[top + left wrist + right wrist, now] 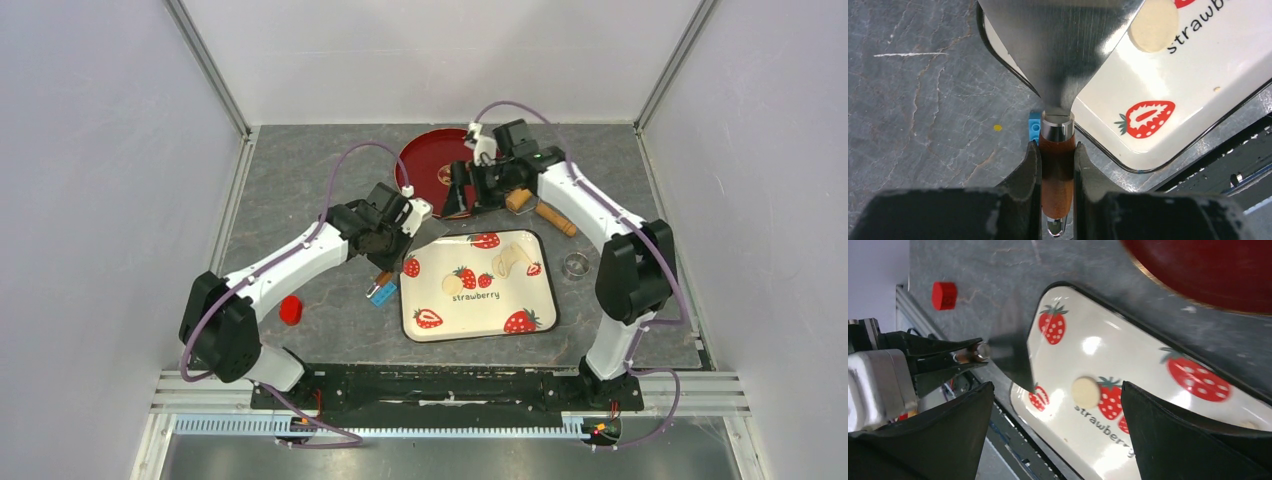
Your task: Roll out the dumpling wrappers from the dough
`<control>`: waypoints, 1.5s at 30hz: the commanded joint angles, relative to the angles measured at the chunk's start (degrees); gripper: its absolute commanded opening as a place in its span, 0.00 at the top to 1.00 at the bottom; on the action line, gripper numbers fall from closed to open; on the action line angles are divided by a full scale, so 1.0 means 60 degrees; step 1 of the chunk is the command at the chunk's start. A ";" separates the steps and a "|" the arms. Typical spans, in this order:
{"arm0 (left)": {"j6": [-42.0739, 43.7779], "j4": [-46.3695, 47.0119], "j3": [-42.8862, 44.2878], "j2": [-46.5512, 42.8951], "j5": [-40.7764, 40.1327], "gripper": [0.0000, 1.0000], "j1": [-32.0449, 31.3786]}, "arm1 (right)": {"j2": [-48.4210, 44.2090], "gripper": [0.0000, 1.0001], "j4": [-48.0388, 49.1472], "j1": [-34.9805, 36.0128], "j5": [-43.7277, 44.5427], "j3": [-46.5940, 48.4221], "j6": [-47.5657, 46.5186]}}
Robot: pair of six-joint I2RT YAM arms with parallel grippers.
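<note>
The thin round cream dumpling wrapper (452, 285) lies left on the white strawberry-printed tray (480, 318); the left fingers (1030, 185) clench a wooden-handled steel scraper (1058, 45) whose blade, seemingly angled steep, could tear it; the right fingers (1188, 440) hang released.

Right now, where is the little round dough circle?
In the top view the dumpling wrapper lies on the left half of the strawberry tray, next to the printed word strawberry, with the ragged dough farther right.

Brushed metal blade (1063, 45), glossy wood handle (1057, 170); glossy tray (1223, 90); matt wrapper (1153, 25); matt veined table (923, 125); glossy red plate (1208, 270).
</note>
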 commanded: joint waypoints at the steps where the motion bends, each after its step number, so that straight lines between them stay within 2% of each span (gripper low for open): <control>1: 0.0142 0.0321 0.0374 -0.0057 0.0219 0.98 -0.0234 | 0.0240 0.02 0.1100 0.0798 -0.0532 -0.0502 0.0722; 9: 0.0152 0.0370 0.0436 -0.0589 0.0322 0.98 -0.0276 | 0.0774 0.02 0.1076 0.1386 0.0428 -0.1079 0.0607; 21: 0.0570 0.0341 0.0379 -0.0931 0.0312 0.98 -0.0276 | 0.0757 0.02 0.0669 0.1289 0.0975 -0.0517 0.0374; 26: 0.0742 0.0265 0.0163 -0.1063 0.0196 0.98 -0.0276 | 0.0287 0.02 0.0634 0.0720 0.0953 -0.0617 0.0400; 32: 0.1262 -0.0122 -0.0081 -0.1008 0.0104 0.98 -0.0290 | -0.0423 0.02 0.0133 -0.0447 0.1254 -0.1494 -0.0222; 37: 0.1370 -0.0275 -0.0270 -0.1004 -0.0121 0.98 -0.0468 | -0.1161 0.02 -0.0324 -0.1520 0.1924 -0.2614 -0.0862; 45: 0.1057 -0.0625 -0.0794 -0.0781 -0.0862 0.98 -0.0977 | -0.1849 0.02 -0.1028 -0.2494 0.3032 -0.3508 -0.1361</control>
